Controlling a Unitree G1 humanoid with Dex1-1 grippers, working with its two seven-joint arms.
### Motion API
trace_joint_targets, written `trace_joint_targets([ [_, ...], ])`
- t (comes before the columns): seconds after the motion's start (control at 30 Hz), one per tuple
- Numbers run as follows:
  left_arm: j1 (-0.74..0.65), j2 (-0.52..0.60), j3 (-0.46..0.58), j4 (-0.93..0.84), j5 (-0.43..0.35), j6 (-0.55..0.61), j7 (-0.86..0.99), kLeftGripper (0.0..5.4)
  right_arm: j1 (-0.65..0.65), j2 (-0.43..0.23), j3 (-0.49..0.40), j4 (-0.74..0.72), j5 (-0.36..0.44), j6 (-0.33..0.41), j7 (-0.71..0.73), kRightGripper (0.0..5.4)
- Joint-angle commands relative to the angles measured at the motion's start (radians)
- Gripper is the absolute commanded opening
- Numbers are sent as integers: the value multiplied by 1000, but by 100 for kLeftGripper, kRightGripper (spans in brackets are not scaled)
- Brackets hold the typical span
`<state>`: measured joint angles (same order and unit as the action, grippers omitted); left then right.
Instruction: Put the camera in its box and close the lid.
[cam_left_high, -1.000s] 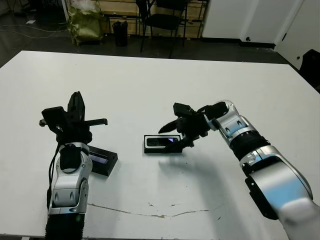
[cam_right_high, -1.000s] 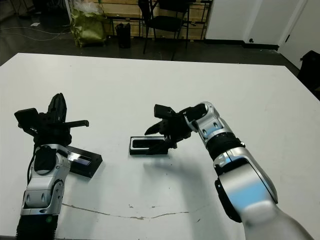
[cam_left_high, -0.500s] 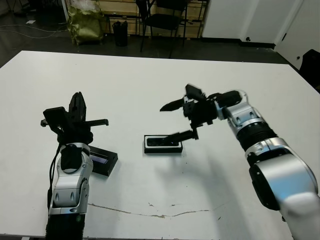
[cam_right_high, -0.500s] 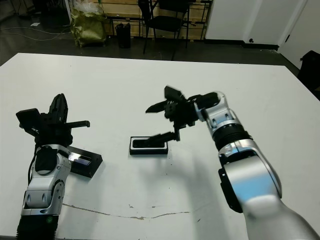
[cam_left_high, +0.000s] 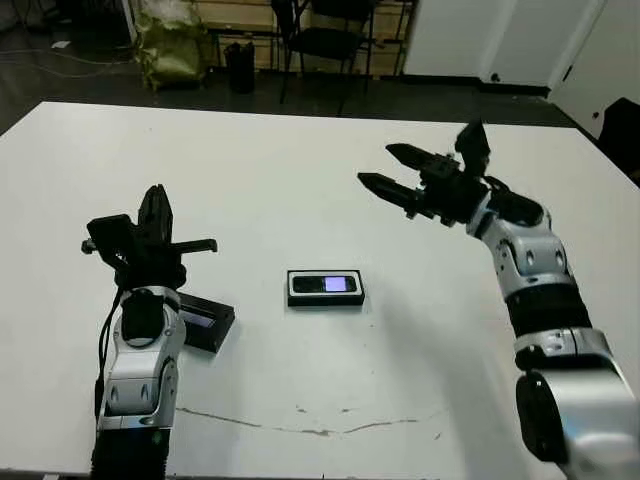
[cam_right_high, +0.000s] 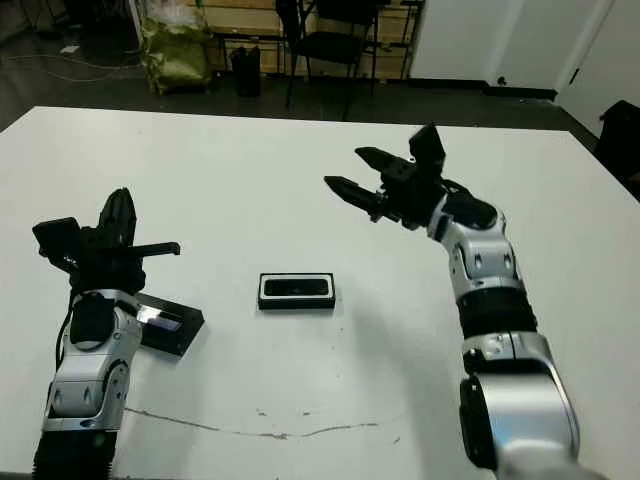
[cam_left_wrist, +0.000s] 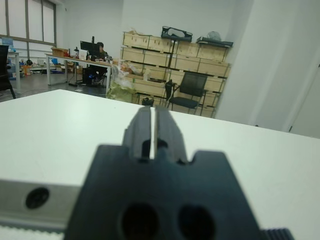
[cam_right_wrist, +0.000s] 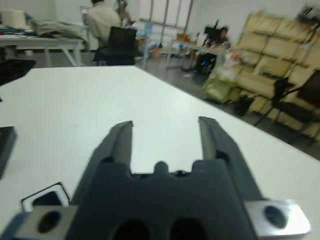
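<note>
I'm seeing the camera lying in the box at frame centre, long axis running left to right, screen up, bare counter all around. The lid is sitting lower left beside my left claw, fingers together. My right claw is hovering upper right, fingers apart, empty.

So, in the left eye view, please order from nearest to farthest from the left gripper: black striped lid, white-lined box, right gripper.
1. The black striped lid, just beside the left gripper.
2. The white-lined box, at the table's middle.
3. The right gripper, far across on the right.
</note>
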<state>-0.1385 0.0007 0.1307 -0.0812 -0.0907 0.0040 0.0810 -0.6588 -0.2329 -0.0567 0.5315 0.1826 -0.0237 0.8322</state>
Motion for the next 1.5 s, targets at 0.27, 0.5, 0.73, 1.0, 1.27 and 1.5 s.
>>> trace_joint_targets([
  [0.27, 23, 83, 21, -55, -4, 51, -74, 0, 213, 5, -12, -181, 30, -126, -112, 39],
  [0.5, 37, 176, 49, -126, -13, 139, -150, 0, 335, 54, -18, -320, 29, -112, -276, 1],
  [0.73, 35, 298, 82, -164, -64, 247, -270, 0, 410, 87, -7, -369, -9, -103, -419, 1],
  [1.0, -19, 616, 91, -192, -113, 538, -519, 0, 408, 91, -12, -289, -19, -191, -453, 1],
  [1.27, -128, 964, -21, -22, -59, 399, -950, 0, 392, 83, -27, -220, -18, -271, -451, 1],
  [1.5, -300, 1157, -209, -105, 38, 471, -1190, 0, 388, 74, -41, -209, -2, -286, -440, 1],
])
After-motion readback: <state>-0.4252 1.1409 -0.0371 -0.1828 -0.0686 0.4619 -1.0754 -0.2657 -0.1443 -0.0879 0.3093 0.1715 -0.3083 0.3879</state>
